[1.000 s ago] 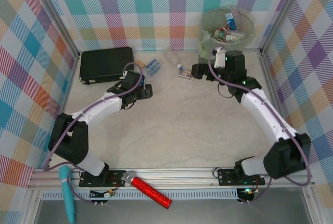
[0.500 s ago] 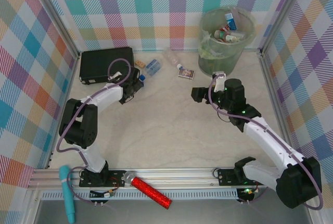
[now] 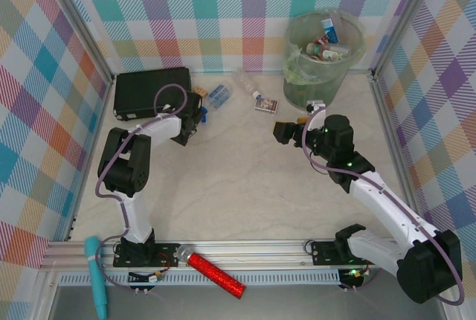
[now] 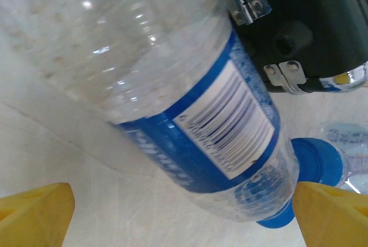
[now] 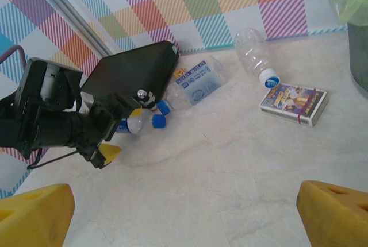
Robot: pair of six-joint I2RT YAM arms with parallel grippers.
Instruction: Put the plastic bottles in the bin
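A clear bottle with a blue label and blue cap lies on the table between the yellow fingertips of my open left gripper, right beside the black case. In the top view the left gripper is at the case's corner. A second blue-labelled bottle and a clear crushed bottle lie further back. The round greenish bin at the back right holds several bottles. My right gripper hovers open over bare table, nothing between its fingers.
The flat black case lies at the back left, touching the left gripper's side. A small printed box lies between the bottles and the bin. A red glittery cylinder and a teal tool rest on the front rail.
My left gripper has come down at the case corner, around the bottle. My right arm has pulled back from the printed box toward the table's middle.
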